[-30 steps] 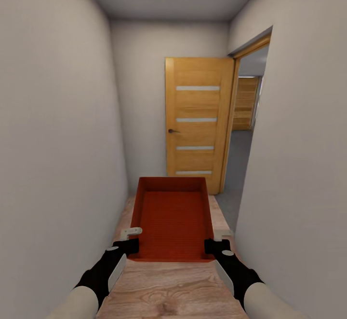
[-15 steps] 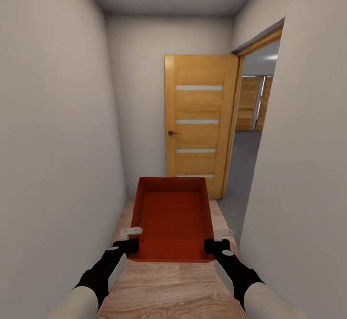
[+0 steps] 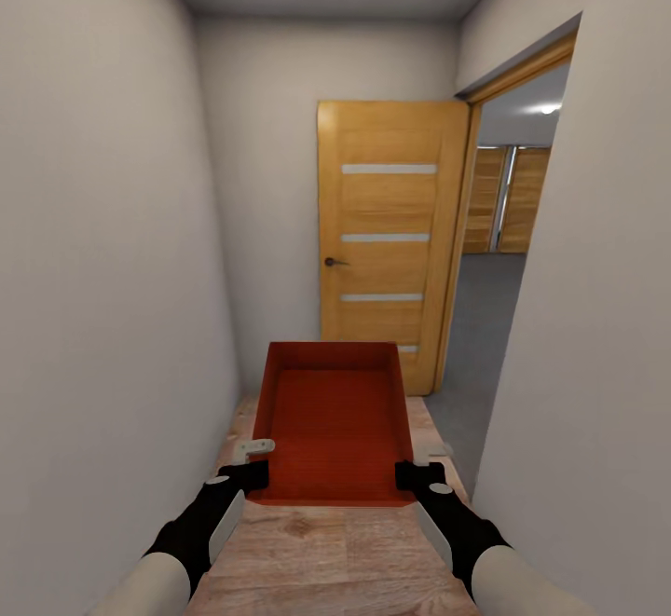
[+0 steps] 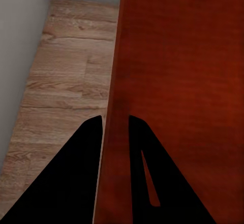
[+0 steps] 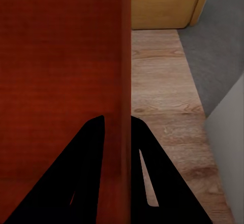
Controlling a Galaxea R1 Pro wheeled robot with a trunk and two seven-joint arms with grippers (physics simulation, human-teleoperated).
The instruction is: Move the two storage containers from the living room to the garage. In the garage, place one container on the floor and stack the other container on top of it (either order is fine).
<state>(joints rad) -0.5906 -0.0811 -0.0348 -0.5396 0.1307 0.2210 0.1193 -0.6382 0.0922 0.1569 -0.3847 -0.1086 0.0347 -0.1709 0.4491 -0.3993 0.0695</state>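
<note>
I'm in a narrow hallway w/ plain pale walls (image 3: pixel 112 271), carrying one orange-red bin (image 3: pixel 331 420) out in front of me, level, held off the wood plank floor (image 3: pixel 326 551) between both arms. My left gripper (image 3: pixel 253 462) is pinched onto the bin's left side wall near the corner closest to me; in the left wrist view the two dark fingers (image 4: pixel 71 173) sit one on each side of that wall, pressed against it. Right gripper (image 3: pixel 419 465) does the same on the right side wall (fingers (image 5: pixel 84 168) straddle the rim, one inside the bin, one outside). Bin is lidless, ribbed bottom showing, nothing in it.

Straight ahead: an orange-wood door (image 3: pixel 387 239) w/ four narrow glass slits and a dark handle, swung open against the end wall. To its right is the doorway (image 3: pixel 494 253), w/ a grey concrete floor (image 3: pixel 475 318) beyond and wood-coloured panels at the far back of that room. The planks end at the threshold, just past the bin's far right corner.
</note>
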